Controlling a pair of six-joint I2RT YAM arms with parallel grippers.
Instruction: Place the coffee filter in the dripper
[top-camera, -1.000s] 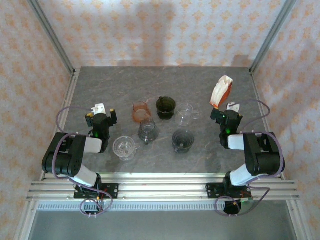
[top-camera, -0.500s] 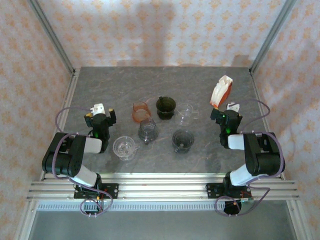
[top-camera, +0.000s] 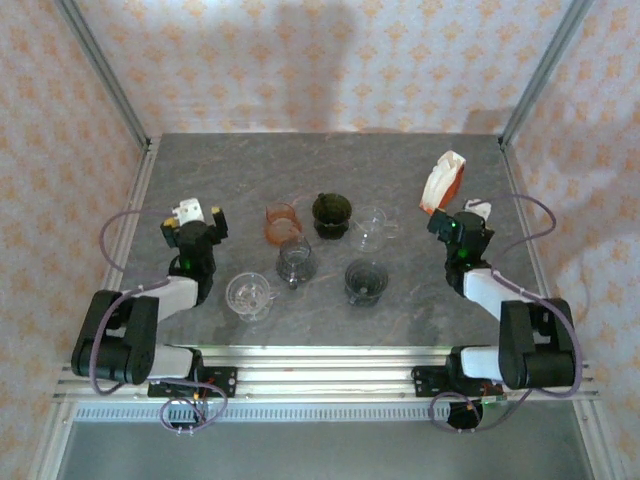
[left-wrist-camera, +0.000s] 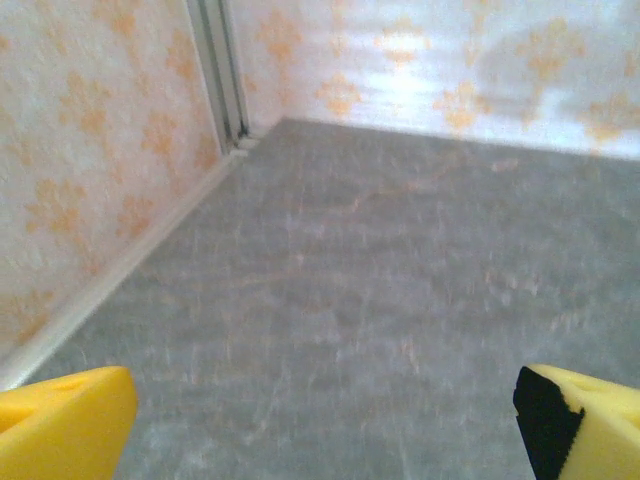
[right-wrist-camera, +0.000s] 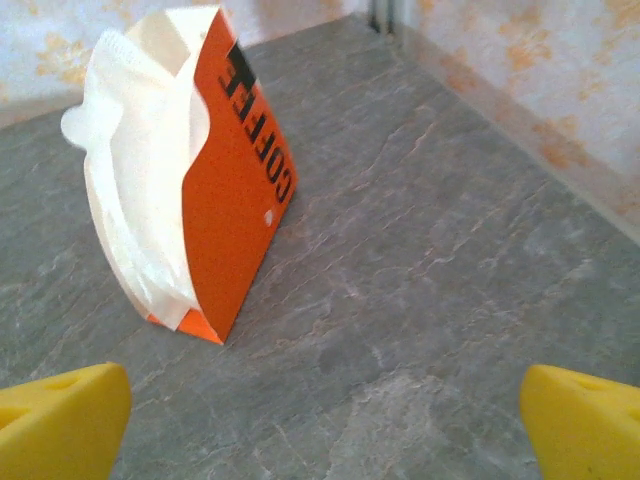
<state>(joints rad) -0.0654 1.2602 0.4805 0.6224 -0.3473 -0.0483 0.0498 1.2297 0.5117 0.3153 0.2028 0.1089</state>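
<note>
Right gripper (top-camera: 452, 224) sits in the right-centre of the top view with its jaws spread wide and nothing between them. On the right wrist view I see its two yellow fingertips (right-wrist-camera: 60, 415) at the bottom corners of the frame, with bare table (right-wrist-camera: 450, 250) between them.

Just above that gripper in the top view is the filter pack (top-camera: 443, 182), in the upper right of the table. On the wrist view the pack (right-wrist-camera: 235, 190) stands in the upper left of the frame, tilted, apart from the fingertips. Its orange side faces me, lettered COFFEE. White filters (right-wrist-camera: 135, 190) bulge out of its left side.

Left gripper (top-camera: 197, 224) is at the left-centre of the top view, also open and empty. Its wrist view gives me a yellow fingertip (left-wrist-camera: 60, 420) in the lower left corner and another with a black pad in the lower right, with bare table and the patterned wall beyond.

Six drippers stand in two rows at the middle of the top view, between the grippers and well apart from the pack. Upper row: pink (top-camera: 282, 220), dark green (top-camera: 331, 213), clear (top-camera: 371, 228). Lower row: a second clear one (top-camera: 250, 293), smoky (top-camera: 295, 260), dark (top-camera: 366, 280). I see no filter in any of them
</note>
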